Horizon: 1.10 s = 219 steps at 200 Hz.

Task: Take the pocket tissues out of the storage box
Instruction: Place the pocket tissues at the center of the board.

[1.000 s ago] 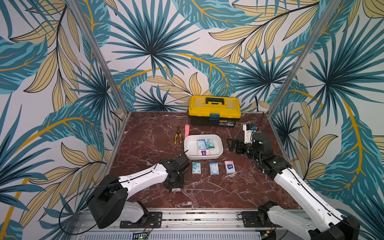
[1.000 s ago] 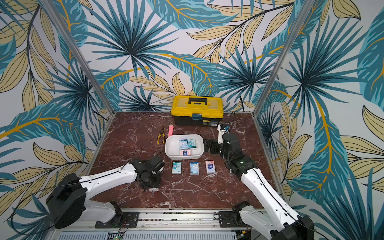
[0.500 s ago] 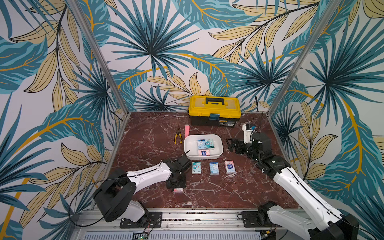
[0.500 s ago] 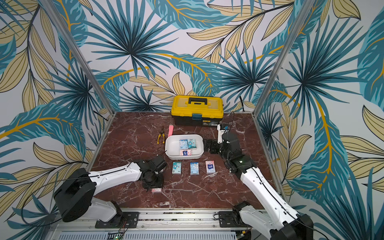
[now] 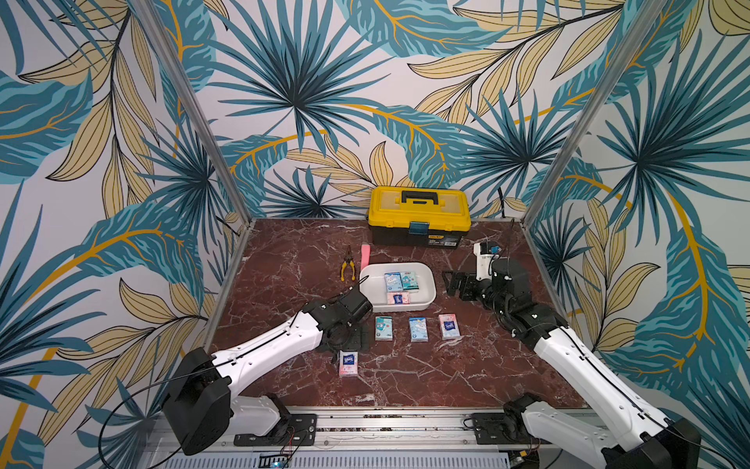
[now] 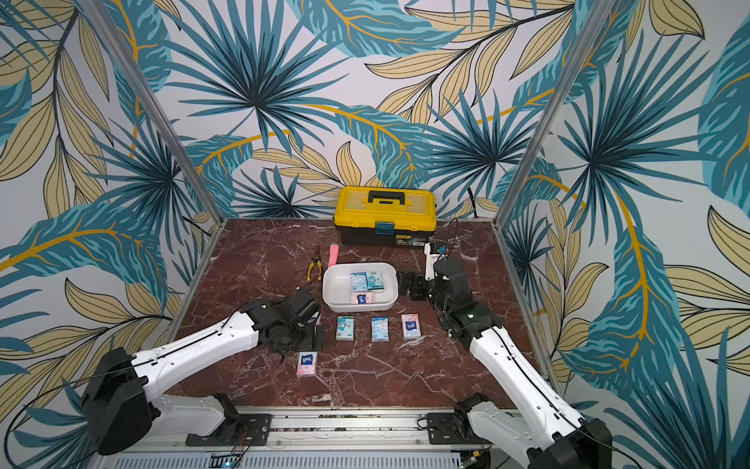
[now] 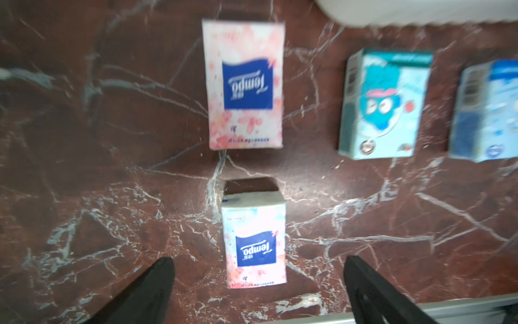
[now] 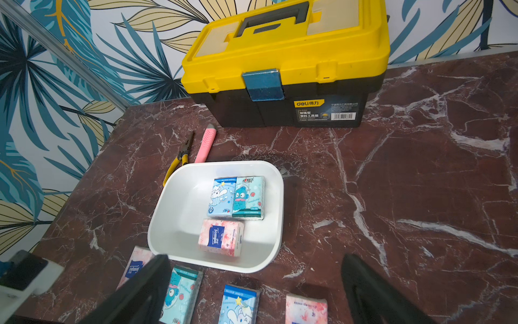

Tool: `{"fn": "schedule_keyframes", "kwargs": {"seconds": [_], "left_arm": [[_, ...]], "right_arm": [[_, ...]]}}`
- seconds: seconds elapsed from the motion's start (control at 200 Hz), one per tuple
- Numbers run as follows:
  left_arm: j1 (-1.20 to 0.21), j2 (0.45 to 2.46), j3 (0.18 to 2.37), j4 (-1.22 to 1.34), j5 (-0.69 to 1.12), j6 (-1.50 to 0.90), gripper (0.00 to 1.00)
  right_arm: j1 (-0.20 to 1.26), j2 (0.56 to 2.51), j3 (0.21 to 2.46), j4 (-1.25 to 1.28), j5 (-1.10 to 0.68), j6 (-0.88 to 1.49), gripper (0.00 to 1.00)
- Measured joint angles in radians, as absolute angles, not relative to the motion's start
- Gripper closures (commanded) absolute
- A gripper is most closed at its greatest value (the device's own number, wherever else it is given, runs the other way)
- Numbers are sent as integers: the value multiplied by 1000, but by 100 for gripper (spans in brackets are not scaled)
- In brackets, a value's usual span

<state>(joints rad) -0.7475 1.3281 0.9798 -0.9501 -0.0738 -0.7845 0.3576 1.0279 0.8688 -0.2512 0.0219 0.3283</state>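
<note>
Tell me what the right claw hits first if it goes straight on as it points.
Likely the storage box, dead ahead of the open right claw: its near rim or the pink pack inside; depth is unclear.

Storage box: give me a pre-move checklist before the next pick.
1. Left gripper open, holding nothing: ok.
2. Near pink pack lies flat on the table, clear of both fingers: ok.
3. Right gripper open, empty, beside the storage box: ok.
4. Storage box emptied: not ok; light blue pack, teal pack and boxed pink pack lie inside.
5. Finger room between the light blue pack and teal pack: not ok, they touch side by side.
6. Boxed pink pack touching those two: cannot tell.
</note>
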Motion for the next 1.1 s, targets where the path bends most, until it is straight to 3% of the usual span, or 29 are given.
{"fn": "schedule_keyframes", "kwargs": {"seconds": [0.355, 0.916, 1.096], "left_arm": [[-653, 1433, 1303, -935, -150, -728, 0], [-653, 1871, 1647, -835, -110, -665, 0], [-653, 1987, 1708, -819, -67, -672, 9]], "right_arm": [[357, 992, 869, -268, 44, 344, 1], [355, 790, 814, -305, -6, 309, 1], [355, 735, 793, -323, -36, 294, 1]]}}
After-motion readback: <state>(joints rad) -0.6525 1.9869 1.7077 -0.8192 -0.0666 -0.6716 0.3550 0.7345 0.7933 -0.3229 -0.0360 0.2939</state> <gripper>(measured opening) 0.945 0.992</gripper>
